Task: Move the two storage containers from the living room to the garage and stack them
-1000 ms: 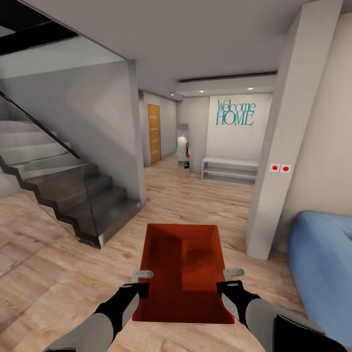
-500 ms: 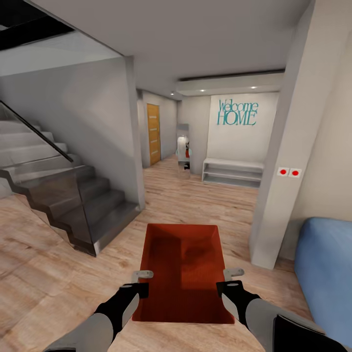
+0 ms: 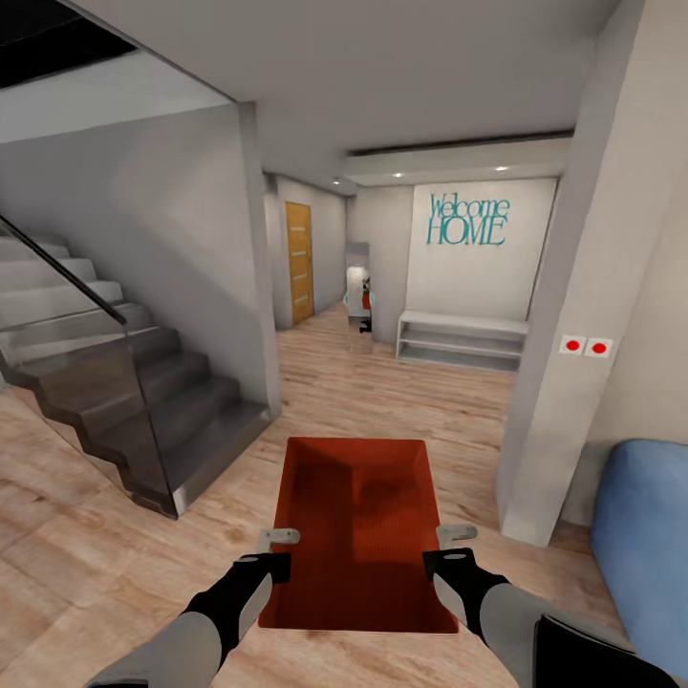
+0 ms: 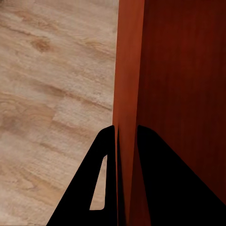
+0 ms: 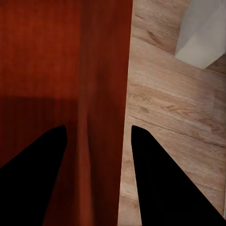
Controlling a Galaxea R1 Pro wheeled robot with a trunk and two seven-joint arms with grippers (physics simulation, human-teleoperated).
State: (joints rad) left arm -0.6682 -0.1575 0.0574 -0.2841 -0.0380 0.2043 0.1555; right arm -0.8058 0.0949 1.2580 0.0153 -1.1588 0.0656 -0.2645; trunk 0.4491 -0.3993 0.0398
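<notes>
Head view. One orange-red storage container (image 3: pixel 355 533) is carried low in front of the trunk, at 6 o'clock in the picture, above the light wood plank floor (image 3: pixel 86 535). Its long axis runs straight ahead, 6 to 12 o'clock. It is open-topped and nothing lies in it. The left gripper (image 3: pixel 274 552) sits at the bin's 9 o'clock wall and the right gripper (image 3: pixel 449 547) at its 3 o'clock wall, both near the end closest to the robot, so the two arms share the load evenly. Grey staircase (image 3: pixel 143 392) with glass panel at 9 o'clock; white pillar (image 3: pixel 573 315) with two red switches (image 3: pixel 585 347) at 3 o'clock; blue sofa (image 3: pixel 645 535) at 4 o'clock. Hallway at 12 o'clock: wooden door (image 3: pixel 299 261), white shelf bench (image 3: pixel 462 339), "Welcome HOME" lettering (image 3: pixel 467 220).

Left wrist view. Left claw clenched on the bin's side wall: one finger outside, one inside, wall edge pinched between them, plank floor beyond.

Right wrist view. Right claw straddles the opposite wall, one finger over the red interior, the other over the floor. Gap between fingers is wider here; contact with the wall is hard to read, but I judge it a grasp since the bin hangs level.

Judgement: transit step, first bin only. Garage not reached. The next move depends on keeping the bin's long axis aligned with the passage between staircase and pillar.
</notes>
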